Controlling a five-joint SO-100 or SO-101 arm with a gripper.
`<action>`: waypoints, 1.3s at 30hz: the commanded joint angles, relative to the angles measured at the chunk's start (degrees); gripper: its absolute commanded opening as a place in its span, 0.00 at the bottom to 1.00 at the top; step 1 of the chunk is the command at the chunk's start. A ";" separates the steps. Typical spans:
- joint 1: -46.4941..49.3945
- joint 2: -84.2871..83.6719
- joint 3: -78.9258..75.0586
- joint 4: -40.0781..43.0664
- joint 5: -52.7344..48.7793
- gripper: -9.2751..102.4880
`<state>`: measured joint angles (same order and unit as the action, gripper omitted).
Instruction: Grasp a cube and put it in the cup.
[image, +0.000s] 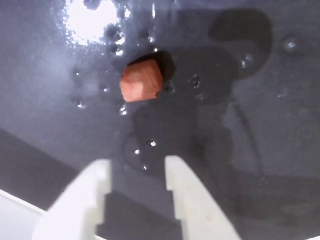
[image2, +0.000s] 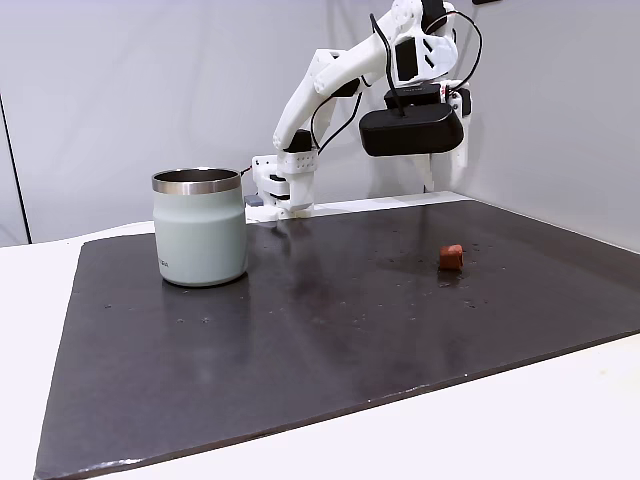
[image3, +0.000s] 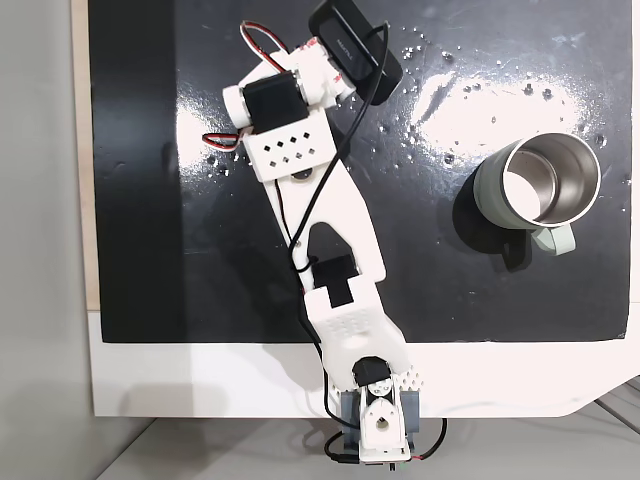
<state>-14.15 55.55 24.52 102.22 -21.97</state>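
Reddish-orange, the cube (image: 141, 81) lies in the upper middle of the wrist view on the dark worktop (image: 280, 120), above the 2 white fingers (image: 137, 172), which are spread apart and empty. At a fixed view's left stands the cup (image2: 199, 228), well apart from the cube (image2: 451, 258) at right. From above, the cup (image3: 536, 182) sits at upper right.
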 joint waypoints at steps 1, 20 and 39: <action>0.00 1.05 -2.64 0.62 -0.88 0.27; 0.35 -6.15 -1.41 0.70 -0.70 0.33; 0.53 -21.09 -13.45 0.70 -0.35 0.33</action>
<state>-13.80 34.28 14.77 102.57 -22.59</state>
